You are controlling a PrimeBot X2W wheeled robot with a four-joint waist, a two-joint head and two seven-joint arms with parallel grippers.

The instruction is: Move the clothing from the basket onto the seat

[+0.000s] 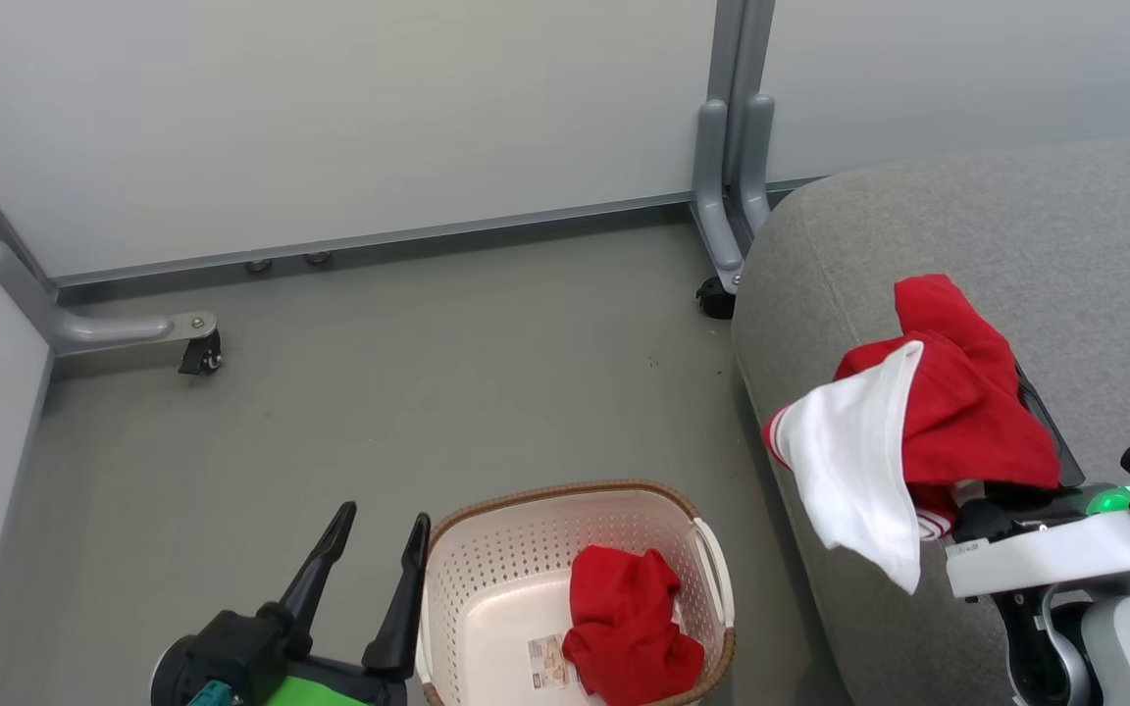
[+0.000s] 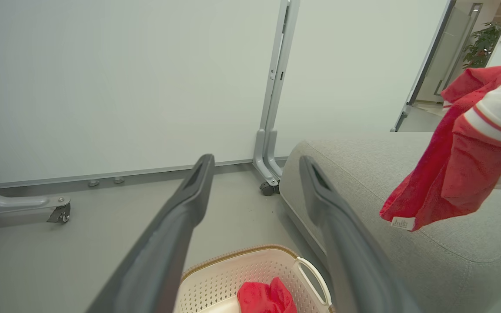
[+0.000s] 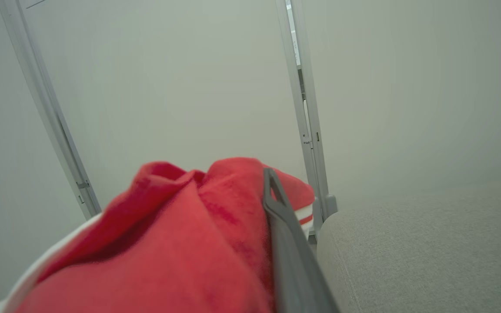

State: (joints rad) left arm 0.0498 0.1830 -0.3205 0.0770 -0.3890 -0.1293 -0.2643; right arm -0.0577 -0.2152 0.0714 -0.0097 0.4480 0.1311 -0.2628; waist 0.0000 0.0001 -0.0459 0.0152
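My right hand point(image 1: 1008, 400) is clenched on a red garment point(image 1: 957, 412). The cloth is bunched over my fingers, so in the head view I see just one dark finger point(image 1: 1046, 417) running along the garment's right edge. My right wrist view shows the same finger point(image 3: 278, 217) pressed against the red fabric point(image 3: 181, 243) on its left. The other finger is buried under the cloth. The garment hangs clear above the seat point(image 1: 1016, 226), near the cushion's rounded front-left edge. Its white panel point(image 1: 859, 461) droops down to the left, past that edge. From my left wrist view the garment point(image 2: 455, 165) hangs in the air over the grey cushion point(image 2: 363, 174), a small white tag point(image 2: 402, 223) at its lowest corner.

My left hand point(image 1: 382, 517) is released and grasping nothing, its two fingers spread apart. It sits just left of the basket point(image 1: 487, 588), its right finger close to the brown rim. Whether the finger touches the rim I cannot tell. The basket stands on the grey floor point(image 1: 428, 373), just beside the seat's front.

The second garment point(image 1: 629, 628) lies crumpled inside the basket, against its right wall by the white handle point(image 1: 712, 569). It is well apart from my right hand and near my left. A paper label point(image 1: 550, 662) shows on the basket bottom just left of it.
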